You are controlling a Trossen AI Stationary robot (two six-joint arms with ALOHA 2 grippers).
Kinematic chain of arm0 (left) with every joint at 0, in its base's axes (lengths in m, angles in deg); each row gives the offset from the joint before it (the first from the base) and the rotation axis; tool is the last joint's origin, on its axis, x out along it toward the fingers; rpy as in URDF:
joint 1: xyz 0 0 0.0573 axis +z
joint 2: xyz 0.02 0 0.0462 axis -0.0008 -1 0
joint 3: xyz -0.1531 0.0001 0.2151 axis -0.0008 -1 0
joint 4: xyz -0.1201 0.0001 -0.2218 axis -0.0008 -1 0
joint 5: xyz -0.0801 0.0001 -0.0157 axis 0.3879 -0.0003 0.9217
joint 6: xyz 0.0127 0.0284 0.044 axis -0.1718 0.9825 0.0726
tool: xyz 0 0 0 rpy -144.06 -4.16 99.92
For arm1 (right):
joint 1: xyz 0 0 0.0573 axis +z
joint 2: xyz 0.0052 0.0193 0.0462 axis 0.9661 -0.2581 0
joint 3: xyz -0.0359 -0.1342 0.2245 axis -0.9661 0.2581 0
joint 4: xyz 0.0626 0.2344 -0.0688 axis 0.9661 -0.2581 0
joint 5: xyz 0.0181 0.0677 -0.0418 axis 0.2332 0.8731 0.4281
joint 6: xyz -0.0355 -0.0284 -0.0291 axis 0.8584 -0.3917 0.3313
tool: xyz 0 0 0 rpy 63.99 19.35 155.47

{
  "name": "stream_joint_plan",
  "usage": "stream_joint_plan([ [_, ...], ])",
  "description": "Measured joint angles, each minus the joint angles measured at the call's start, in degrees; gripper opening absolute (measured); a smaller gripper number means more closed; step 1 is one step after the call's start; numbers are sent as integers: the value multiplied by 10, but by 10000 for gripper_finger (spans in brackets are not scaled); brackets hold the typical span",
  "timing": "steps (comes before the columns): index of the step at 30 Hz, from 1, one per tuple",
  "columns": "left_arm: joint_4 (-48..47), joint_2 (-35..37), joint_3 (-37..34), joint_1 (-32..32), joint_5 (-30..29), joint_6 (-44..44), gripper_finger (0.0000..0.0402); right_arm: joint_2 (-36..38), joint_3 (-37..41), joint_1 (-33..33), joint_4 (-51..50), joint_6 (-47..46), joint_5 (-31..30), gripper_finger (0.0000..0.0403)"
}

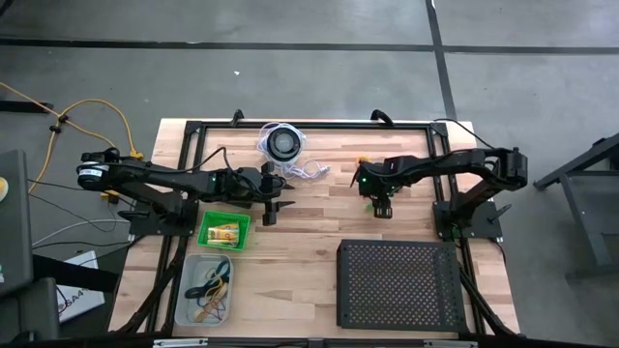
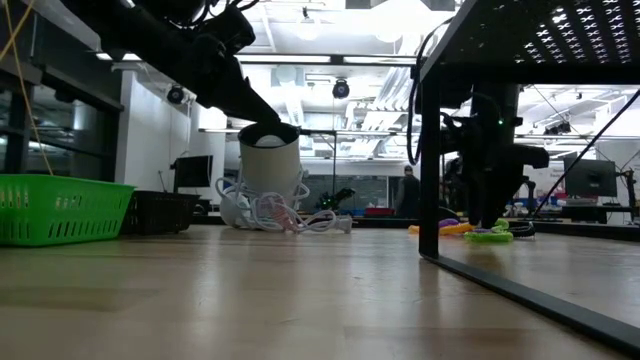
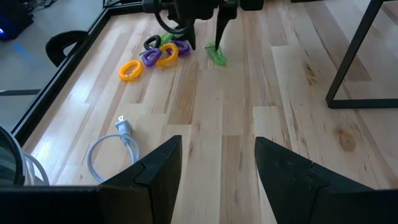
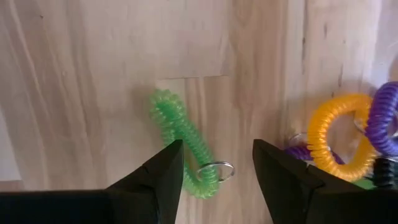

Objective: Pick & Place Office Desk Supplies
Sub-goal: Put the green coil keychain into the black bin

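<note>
Your right gripper hovers with fingers spread open over a green coil ring lying flat on the table, just beside the orange coil ring and purple coil ring. Your left gripper waits mid-table, fingers open, holding nothing.

From my seat I see a light butcher-block wooden tabletop standing on a grey concrete floor crossed by dark seam lines. Far across the table lies an open workshop with white ceiling beams, bright lamps and dark monitors.
</note>
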Motion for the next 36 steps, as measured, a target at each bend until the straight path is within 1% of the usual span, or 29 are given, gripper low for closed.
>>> stream_joint_plan([
  [5,0,0,0,0,0,0,193,0,0,3,0,17,-5,181],
  [10,0,0,0,0,0,0,193,0,0,3,0,45,-31,181],
  [15,0,0,0,0,0,0,193,0,2,3,-2,54,-31,181],
  [23,0,0,0,0,0,0,193,0,36,3,26,58,-31,181],
  [31,0,0,0,0,0,0,193,0,37,3,32,65,-31,180],
  [33,0,0,0,0,0,0,193,0,37,3,32,70,-27,176],
  [36,0,0,0,0,0,0,193,0,37,3,32,71,-26,159],
])
